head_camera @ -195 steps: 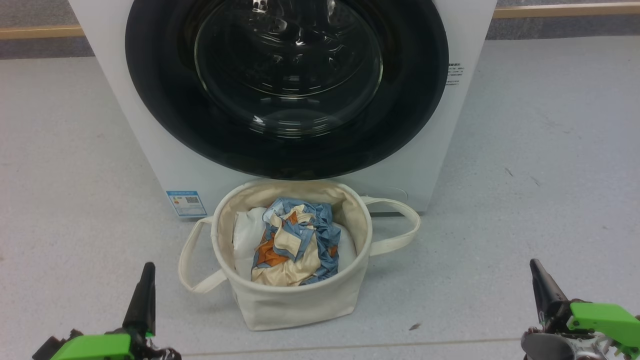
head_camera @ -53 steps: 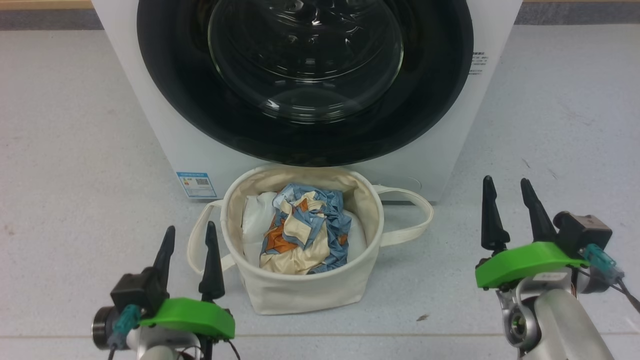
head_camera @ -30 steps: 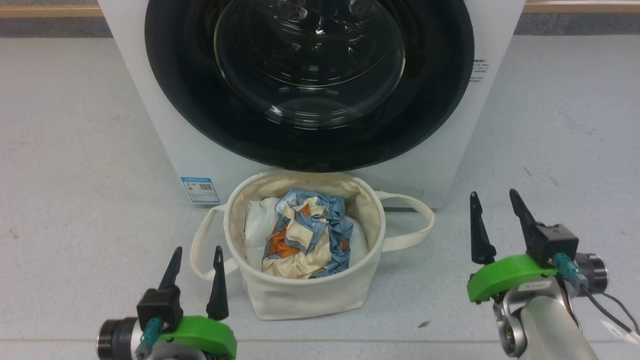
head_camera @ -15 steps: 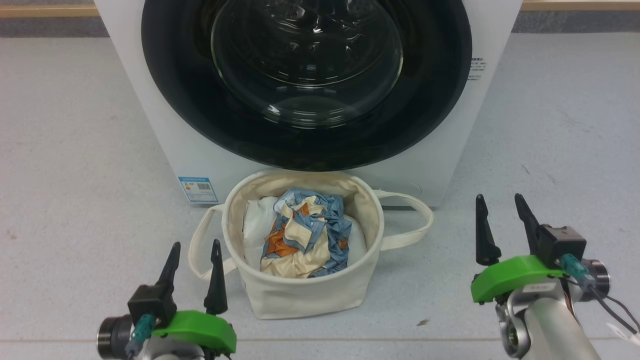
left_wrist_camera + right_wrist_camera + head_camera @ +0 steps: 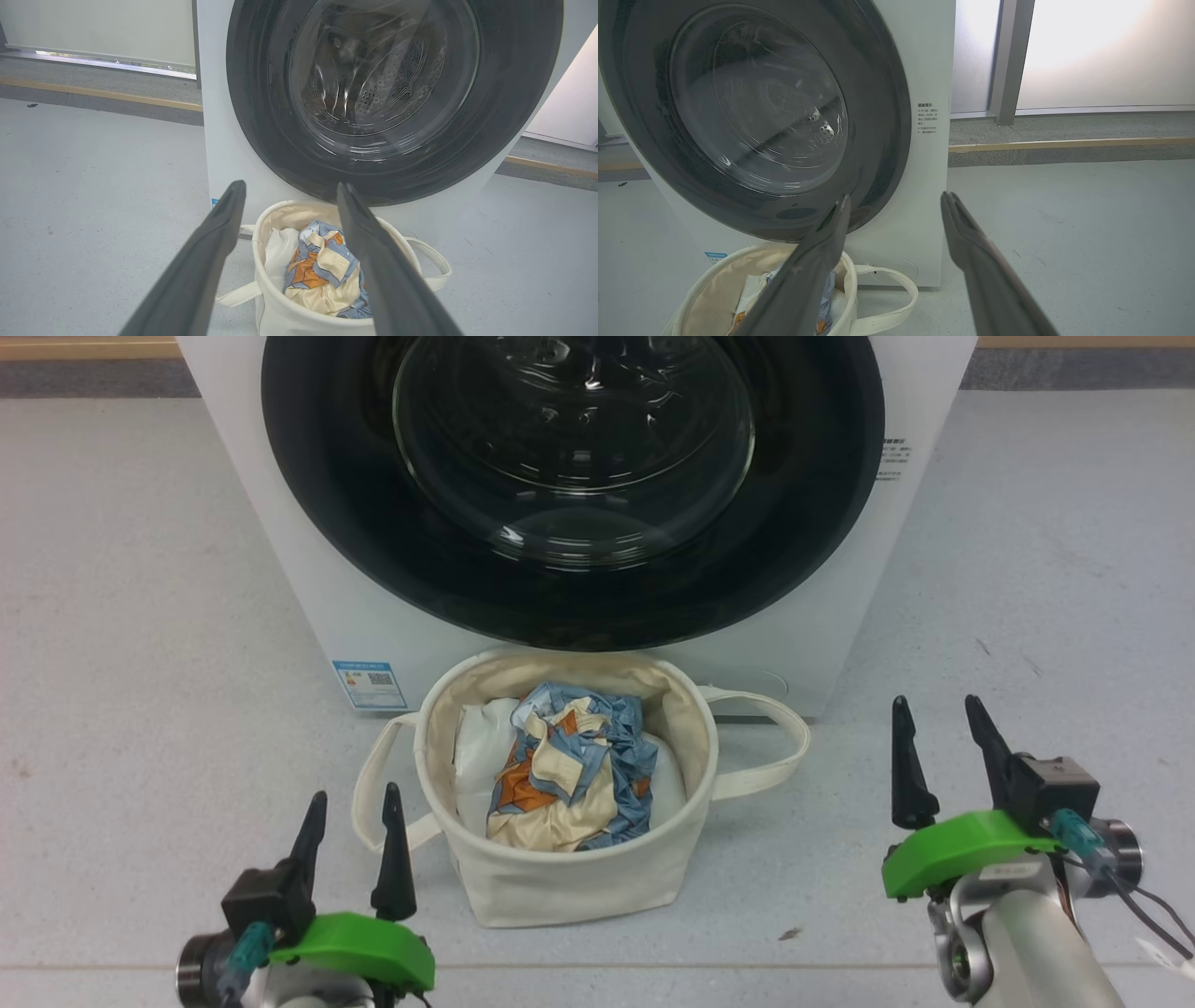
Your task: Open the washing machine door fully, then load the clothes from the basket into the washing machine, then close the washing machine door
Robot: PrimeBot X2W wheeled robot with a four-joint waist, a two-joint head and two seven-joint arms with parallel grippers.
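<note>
Low on the white front of your washing machine point(image 5: 355, 625), left of the door point(image 5: 317, 476), a blue sticker point(image 5: 370, 683) carries a square code and lines of print too small to read. On the front's right edge, a short block of dark print point(image 5: 927, 119) is likewise illegible.

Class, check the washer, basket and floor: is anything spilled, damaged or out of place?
Nothing stands out: the washing machine door is shut and intact, the clothes sit inside the upright basket; a dark speck lies on the floor.
</note>
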